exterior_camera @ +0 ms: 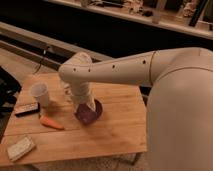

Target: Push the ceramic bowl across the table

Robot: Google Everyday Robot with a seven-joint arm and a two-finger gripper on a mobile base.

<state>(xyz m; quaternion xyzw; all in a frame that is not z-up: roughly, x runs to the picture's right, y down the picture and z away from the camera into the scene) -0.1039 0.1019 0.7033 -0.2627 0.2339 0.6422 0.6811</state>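
The dark purple-maroon ceramic bowl (90, 114) sits near the middle of the light-brown wooden table (115, 130). My white arm reaches in from the right and bends down over it. My gripper (86, 106) hangs well above the bowl, partly blocking it from view and not touching it. The bowl's left part is hidden behind the gripper.
A white paper cup (40, 93) stands at the table's left. A dark flat object (27, 109) lies at the left edge. An orange carrot (51, 123) lies left of the bowl. A pale sponge-like block (20, 147) lies at the front left corner.
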